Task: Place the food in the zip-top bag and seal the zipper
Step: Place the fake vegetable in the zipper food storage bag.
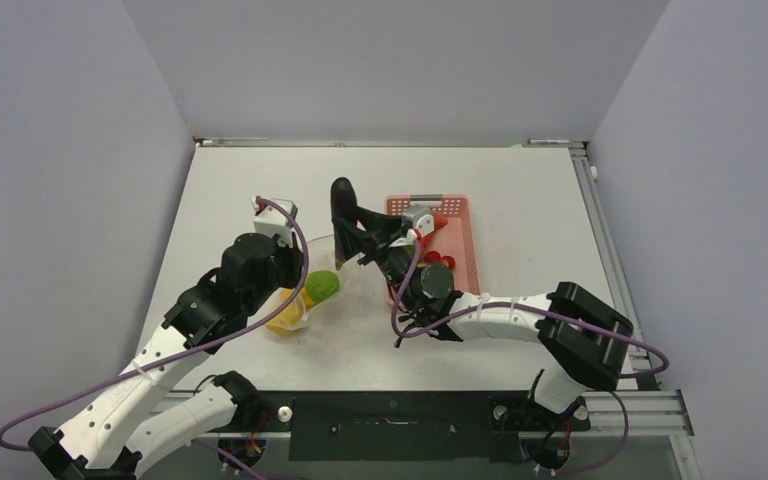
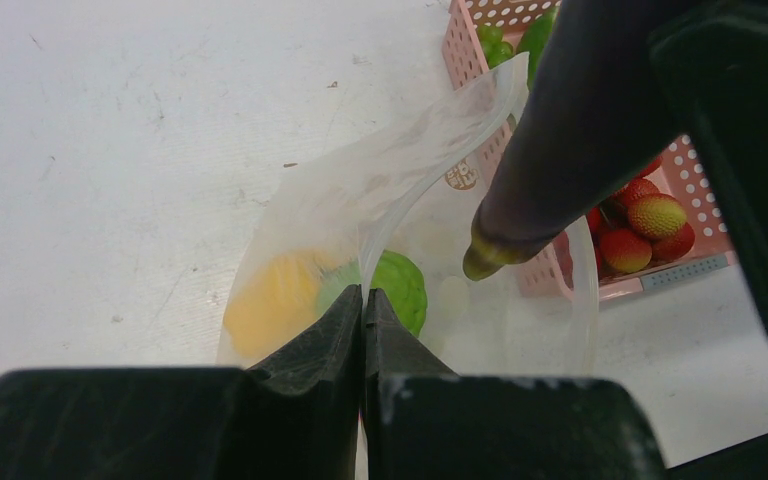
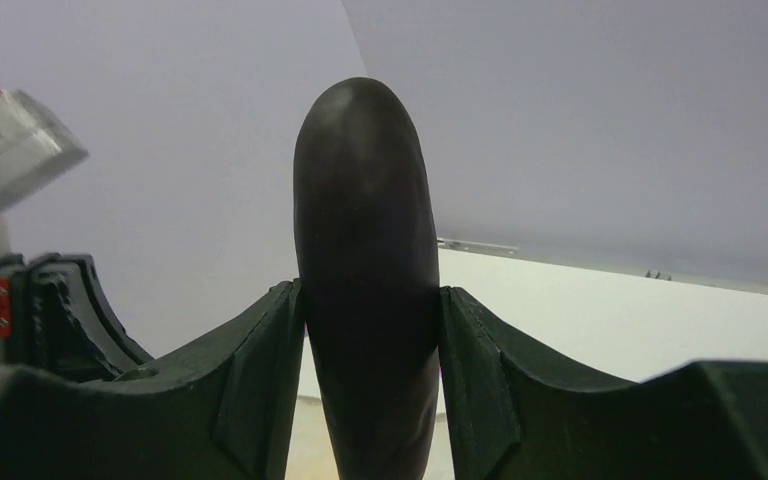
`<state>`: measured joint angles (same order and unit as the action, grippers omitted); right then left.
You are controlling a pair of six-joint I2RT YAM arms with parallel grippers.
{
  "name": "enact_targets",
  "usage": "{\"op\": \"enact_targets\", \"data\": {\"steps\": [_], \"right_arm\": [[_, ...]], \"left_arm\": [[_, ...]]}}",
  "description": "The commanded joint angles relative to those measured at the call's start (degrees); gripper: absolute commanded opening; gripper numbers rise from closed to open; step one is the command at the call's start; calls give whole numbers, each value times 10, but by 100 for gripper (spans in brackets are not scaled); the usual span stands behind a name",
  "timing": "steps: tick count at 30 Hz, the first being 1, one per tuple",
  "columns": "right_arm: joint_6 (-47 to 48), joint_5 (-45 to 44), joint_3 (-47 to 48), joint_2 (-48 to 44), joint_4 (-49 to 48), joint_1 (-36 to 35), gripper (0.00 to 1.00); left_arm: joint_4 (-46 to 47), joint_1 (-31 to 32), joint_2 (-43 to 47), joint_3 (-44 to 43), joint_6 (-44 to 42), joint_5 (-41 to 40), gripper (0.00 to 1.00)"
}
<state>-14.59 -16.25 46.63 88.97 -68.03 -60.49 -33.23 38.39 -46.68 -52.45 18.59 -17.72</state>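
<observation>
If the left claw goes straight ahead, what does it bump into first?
The left gripper is shut on the clear bag; straight on, it likely meets the green vegetable inside, depth unclear.

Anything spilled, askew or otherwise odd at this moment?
Nothing stands out. The left gripper pinches the zip-top bag by its rim, holding it open. The right gripper holds the eggplant stem-down over the mouth. A yellow piece and a green piece lie inside; red fruits sit in the pink basket.
</observation>
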Motion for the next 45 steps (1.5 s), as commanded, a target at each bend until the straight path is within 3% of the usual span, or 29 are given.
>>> {"op": "enact_targets", "data": {"steps": [1,19,33,41,45], "right_arm": [[55,30,-26,46,-197,-6,23],[141,55,-8,137,-324,-8,33],[142,68,-22,139,-339,-7,67],[142,68,-47,106,-333,-8,73],[142,68,-57,62,-274,-8,73]], "left_arm": [[20,-4,4,-25,-2,6,0],[20,-4,0,-25,-3,8,0],[20,-4,0,-25,-4,8,0],[19,-4,-2,-24,-4,5,0],[19,-4,-2,-24,-4,5,0]]}}
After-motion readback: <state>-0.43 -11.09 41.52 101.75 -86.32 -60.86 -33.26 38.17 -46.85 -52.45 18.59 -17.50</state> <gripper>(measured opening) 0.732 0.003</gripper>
